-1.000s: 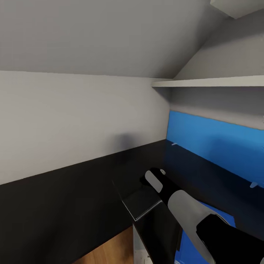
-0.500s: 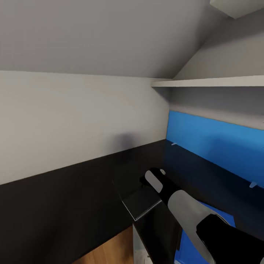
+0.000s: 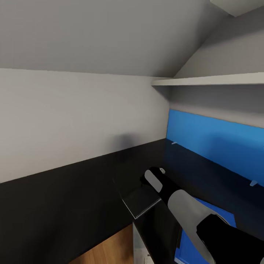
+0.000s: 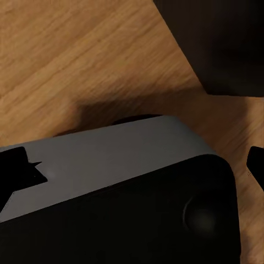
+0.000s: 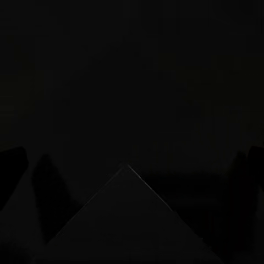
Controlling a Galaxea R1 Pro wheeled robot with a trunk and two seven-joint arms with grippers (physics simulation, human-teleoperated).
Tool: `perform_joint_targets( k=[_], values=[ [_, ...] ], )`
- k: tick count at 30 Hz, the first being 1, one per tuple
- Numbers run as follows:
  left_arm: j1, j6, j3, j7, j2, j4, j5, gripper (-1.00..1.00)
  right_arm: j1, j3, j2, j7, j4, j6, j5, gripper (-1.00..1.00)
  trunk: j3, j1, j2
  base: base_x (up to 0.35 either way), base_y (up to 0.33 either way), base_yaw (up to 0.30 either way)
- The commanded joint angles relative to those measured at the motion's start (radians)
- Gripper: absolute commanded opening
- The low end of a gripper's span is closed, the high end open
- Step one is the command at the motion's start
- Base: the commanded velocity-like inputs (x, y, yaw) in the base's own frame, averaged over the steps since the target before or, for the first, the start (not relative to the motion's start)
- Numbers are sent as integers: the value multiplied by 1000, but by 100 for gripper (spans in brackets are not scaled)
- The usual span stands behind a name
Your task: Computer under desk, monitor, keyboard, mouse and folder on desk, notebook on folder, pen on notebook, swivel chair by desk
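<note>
Left tool [image 4: 137, 168] hangs low over the wood floor [image 4: 82, 49], close above a grey-and-black part of the robot's own body [image 4: 121, 159]. Its two dark fingertips [image 4: 16, 171] sit at opposite edges of that view, so it's spread wide with nothing between them

Right arm [image 3: 187, 209] reaches forward from the lower right across the desk [image 3: 55, 205]. Right tool [image 5: 132, 165]: that view is near black with only faint shapes at the sides, so I cannot tell how far open it is or whether it has anything

Just beside the right wrist is a dark glossy slab [image 3: 141, 201] with a thin pale edge. Can't tell if it's a desk corner or one of the task's things

Folder [image 3: 214, 212], probably: a bright blue flat patch with a thin pale edge lying on the desk under and beside the right forearm. If so it's already on the desk

Further back: blue back panel [image 3: 216, 141], then the white wall shelf [image 3: 212, 80] above it and grey wall [image 3: 91, 36]

Step in hand, my guess: the right arm is working on something on the desk near the folder. To do it well:
- go slow, since the wrist camera is blind this close
- raise the wrist a little to get a view before closing or letting go
- don't drag the forearm over the folder
- keep the left arm tucked low, out of the way
</note>
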Motion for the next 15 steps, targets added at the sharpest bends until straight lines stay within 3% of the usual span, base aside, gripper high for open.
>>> perform_joint_targets(
  k=[1, 8, 15],
  values=[
    [1, -3, 0, 0, 0, -1, 5, 100, 0, 1, 0, -5, 19, -4, -26, 100, -1, 0, 0, 0, 0, 0],
    [2, -11, 6, 8, -4, 8, 4, 100, 0, 1, 0, -4, 19, -4, -26, 100, -1, 0, 0, -15, 0, 0],
    [1, -13, 7, 11, -5, 11, 4, 100, 0, 1, 0, -5, 19, -4, -26, 100, -1, 0, 0, -181, 0, 0]
  ],
)
